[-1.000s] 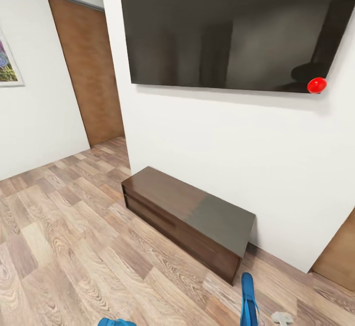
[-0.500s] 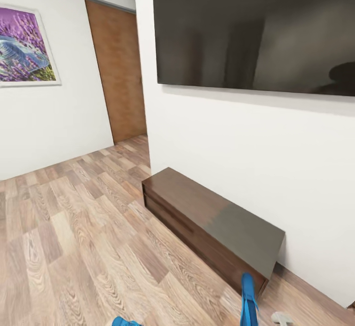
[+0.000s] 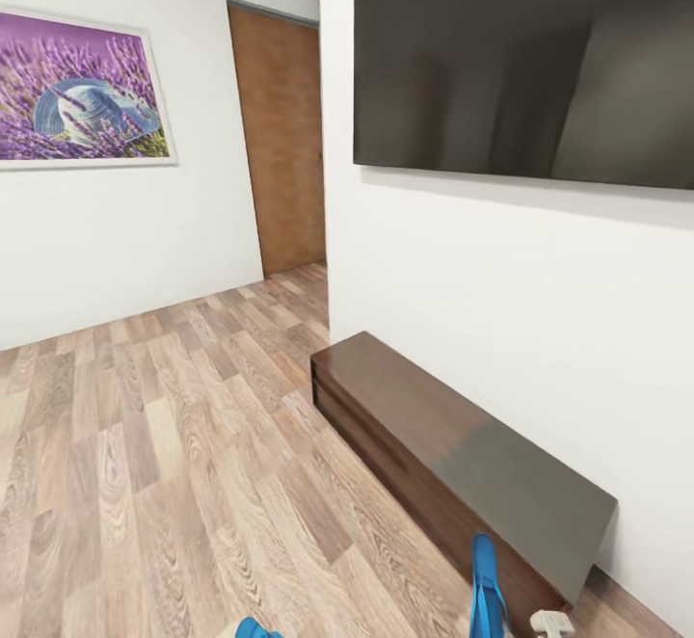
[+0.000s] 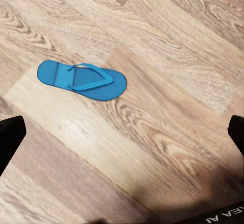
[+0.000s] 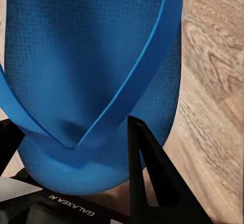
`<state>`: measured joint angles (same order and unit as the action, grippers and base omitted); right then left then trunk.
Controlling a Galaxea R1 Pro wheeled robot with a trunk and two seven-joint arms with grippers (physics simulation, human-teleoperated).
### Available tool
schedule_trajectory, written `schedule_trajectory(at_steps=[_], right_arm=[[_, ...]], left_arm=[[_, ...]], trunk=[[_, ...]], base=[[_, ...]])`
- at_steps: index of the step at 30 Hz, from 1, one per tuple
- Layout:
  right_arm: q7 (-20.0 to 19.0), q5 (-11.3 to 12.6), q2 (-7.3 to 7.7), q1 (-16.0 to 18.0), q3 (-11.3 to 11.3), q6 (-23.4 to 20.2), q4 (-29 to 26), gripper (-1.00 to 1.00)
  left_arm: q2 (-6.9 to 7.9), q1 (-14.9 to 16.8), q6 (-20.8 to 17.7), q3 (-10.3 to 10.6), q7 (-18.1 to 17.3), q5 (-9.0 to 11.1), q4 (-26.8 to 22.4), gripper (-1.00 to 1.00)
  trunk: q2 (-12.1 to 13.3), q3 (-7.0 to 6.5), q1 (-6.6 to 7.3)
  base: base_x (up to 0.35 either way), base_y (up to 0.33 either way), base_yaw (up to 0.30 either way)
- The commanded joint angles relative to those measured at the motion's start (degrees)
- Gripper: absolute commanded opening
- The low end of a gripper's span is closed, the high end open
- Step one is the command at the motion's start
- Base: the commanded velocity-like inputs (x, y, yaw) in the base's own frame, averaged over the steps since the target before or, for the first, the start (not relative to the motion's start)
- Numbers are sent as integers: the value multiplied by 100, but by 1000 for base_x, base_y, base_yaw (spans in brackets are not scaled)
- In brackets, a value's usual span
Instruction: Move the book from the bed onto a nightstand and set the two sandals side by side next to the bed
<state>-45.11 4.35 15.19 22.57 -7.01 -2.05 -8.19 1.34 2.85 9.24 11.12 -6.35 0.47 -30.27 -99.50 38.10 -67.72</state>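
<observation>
One bright blue sandal (image 5: 91, 56) stands on end in my right gripper (image 5: 71, 132), which is shut on its toe end, with a black finger (image 5: 150, 178) pressed against the sole. The head view shows this sandal (image 3: 487, 588) at the bottom edge, in front of the low cabinet. The other sandal (image 4: 81, 78) lies flat on the wood-plank floor, strap up. My left gripper (image 4: 122, 135) hovers above it, open, fingertips (image 4: 10, 137) wide apart and empty. A blue edge of that sandal (image 3: 253, 628) peeks in at the bottom of the head view. The book, bed and nightstand are out of view.
A long low dark brown cabinet (image 3: 453, 445) stands against the white wall under a big dark screen (image 3: 525, 60). A brown door (image 3: 281, 137) is at the back and a purple lavender picture (image 3: 82, 89) hangs at the left. Plank floor (image 3: 145, 445) spreads open to the left.
The head view has swung left, so the cabinet, screen and door slid right and the lavender picture came mostly into view. The red ball left the frame. The held sandal keeps its place.
</observation>
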Motion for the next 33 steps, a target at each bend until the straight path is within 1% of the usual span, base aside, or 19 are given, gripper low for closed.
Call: schedule_trajectory(at_steps=[1, 7, 12, 19, 29, 33], right_arm=[[-22, 48, 2, 1, -11, -23, 2, -100], [-21, 48, 2, 1, -11, -23, 2, -100], [-21, 48, 2, 1, -11, -23, 2, -100], [-22, 48, 2, 1, -11, -23, 2, -100], [-21, 48, 2, 1, -11, -23, 2, -100], [-23, 48, 2, 1, -11, -23, 2, -100]], left_arm=[[5, 5, 20, 22, 1, 5, 3, 100], [6, 5, 20, 22, 2, 6, 3, 100], [5, 5, 22, 22, 0, 6, 3, 100], [3, 7, 22, 22, 2, 6, 3, 100], [-3, 5, 23, 23, 1, -3, 2, 100], [-2, 5, 25, 22, 0, -3, 3, 100]], trunk=[[-2, 5, -2], [-2, 5, -2], [-2, 5, -2], [-2, 5, -2], [-2, 5, -2], [-2, 5, -2]], base=[[216, -189, 290], [200, -179, 290], [54, -51, 216], [4, -17, 30], [0, -248, 1], [0, -102, 74]])
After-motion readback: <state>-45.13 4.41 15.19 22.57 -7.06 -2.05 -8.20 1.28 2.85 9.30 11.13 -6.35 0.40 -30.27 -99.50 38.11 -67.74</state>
